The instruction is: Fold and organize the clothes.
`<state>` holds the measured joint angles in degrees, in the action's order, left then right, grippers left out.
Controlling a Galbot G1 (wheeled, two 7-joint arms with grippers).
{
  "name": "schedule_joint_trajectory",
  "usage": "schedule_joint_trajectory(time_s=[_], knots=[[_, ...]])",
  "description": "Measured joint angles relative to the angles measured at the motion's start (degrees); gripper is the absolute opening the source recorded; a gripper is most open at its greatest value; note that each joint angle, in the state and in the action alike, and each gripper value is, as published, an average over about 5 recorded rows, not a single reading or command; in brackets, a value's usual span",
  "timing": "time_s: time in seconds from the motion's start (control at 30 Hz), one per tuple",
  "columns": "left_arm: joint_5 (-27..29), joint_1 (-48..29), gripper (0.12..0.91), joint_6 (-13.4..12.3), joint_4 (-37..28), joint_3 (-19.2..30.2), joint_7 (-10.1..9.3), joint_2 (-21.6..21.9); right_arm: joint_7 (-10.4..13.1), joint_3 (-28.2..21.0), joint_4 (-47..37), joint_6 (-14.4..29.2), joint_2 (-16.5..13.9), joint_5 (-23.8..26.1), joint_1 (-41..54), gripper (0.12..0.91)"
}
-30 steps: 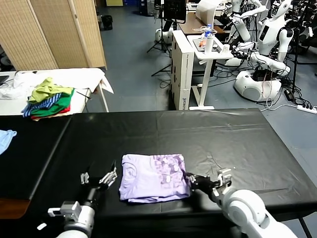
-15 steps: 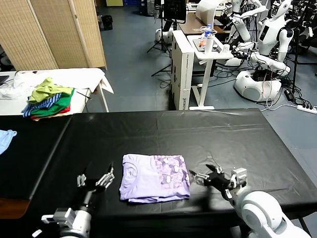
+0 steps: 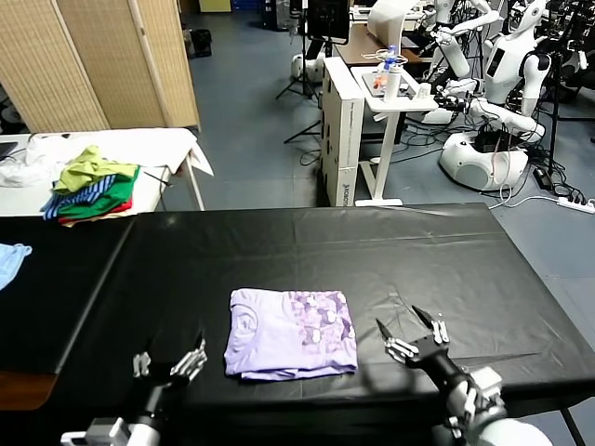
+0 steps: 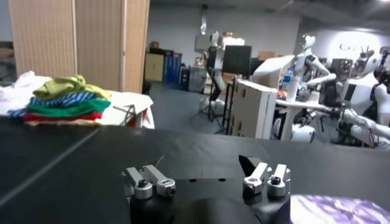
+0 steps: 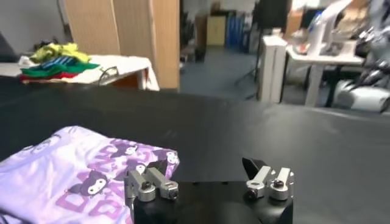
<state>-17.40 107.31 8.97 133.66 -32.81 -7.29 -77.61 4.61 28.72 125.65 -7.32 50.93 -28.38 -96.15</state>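
Note:
The pale lavender T-shirt [image 3: 290, 332] lies folded into a neat rectangle on the black table [image 3: 390, 251], near its front edge, with the purple print showing on its right half. My left gripper [image 3: 169, 363] is open and empty just left of the shirt, clear of it. My right gripper [image 3: 409, 333] is open and empty just right of the shirt, clear of it. The shirt also shows in the right wrist view [image 5: 79, 173], and its edge shows in the left wrist view [image 4: 341, 210].
A pile of green, yellow, blue-striped and red clothes [image 3: 93, 186] sits on a white table at the back left. A light blue garment [image 3: 11, 258] lies at the far left edge. White robots and a white desk [image 3: 372, 111] stand beyond the table.
Both grippers have drawn back from the shirt's sides toward the table's front edge. The right one has also moved right. The shirt has stayed put.

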Motion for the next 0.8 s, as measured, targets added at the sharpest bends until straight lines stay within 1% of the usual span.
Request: schedule_joint_trajectory(time_s=[0.17,0.3,0.4,0.5,0.8], knots=[[0.86,3.15,0.907,-0.20,1.23,-0.17,0.90,0.14,2.65,2.34,1.25,7.89,0.19,3.95,-7.03,0.907],[1.38,5.16,0.907,-0.17,2.36,-0.17,0.89,-0.08,4.90,2.92,1.61,12.06,1.10,7.67,-12.26,0.907],[1.95,6.10,0.907,-0.10,2.82,-0.14,0.87,-0.37,5.78,3.09,1.86,13.29,2.03,9.34,-15.47,0.907],[2.33,6.64,0.907,0.01,2.99,-0.05,0.86,-0.57,6.09,3.22,2.05,13.75,3.07,10.40,-17.95,0.907],[2.71,7.34,0.907,0.19,3.00,-0.06,0.83,-0.56,7.47,3.45,2.42,14.26,5.20,11.34,-21.41,0.907]])
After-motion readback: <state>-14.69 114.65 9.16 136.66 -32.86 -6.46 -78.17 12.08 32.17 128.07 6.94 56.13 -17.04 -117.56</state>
